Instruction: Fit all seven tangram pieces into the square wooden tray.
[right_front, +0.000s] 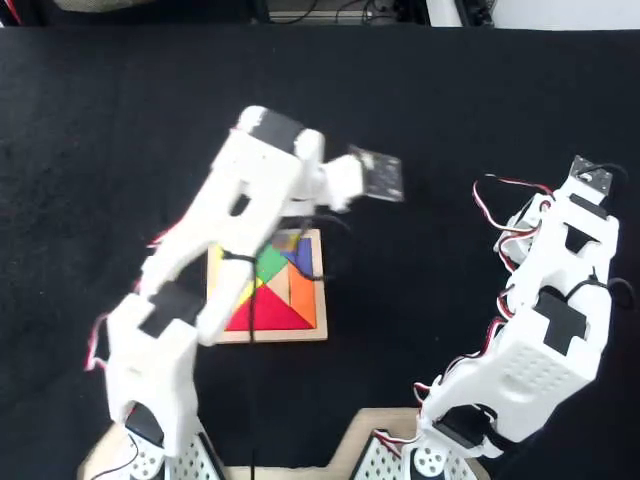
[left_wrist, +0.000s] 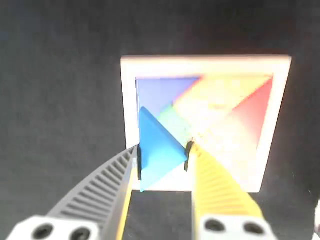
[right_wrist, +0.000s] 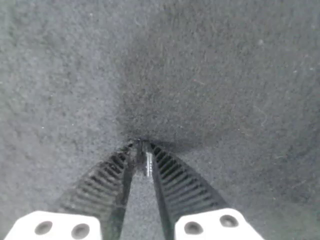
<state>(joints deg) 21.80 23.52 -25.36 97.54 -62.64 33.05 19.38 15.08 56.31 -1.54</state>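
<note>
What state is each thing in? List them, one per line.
Left gripper: shut on the blue triangle.
Blue triangle: gripped, over the wooden tray.
Wooden tray: flat on the black cloth, coloured pieces inside.
Right gripper: shut, empty, tips at the cloth.

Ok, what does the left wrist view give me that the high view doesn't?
Left wrist: the end effector gripping a blue triangle at the tray's edge. High: the left arm over the tray, and the right arm off to the side on the cloth. Both: the tray with coloured pieces in it.
</note>
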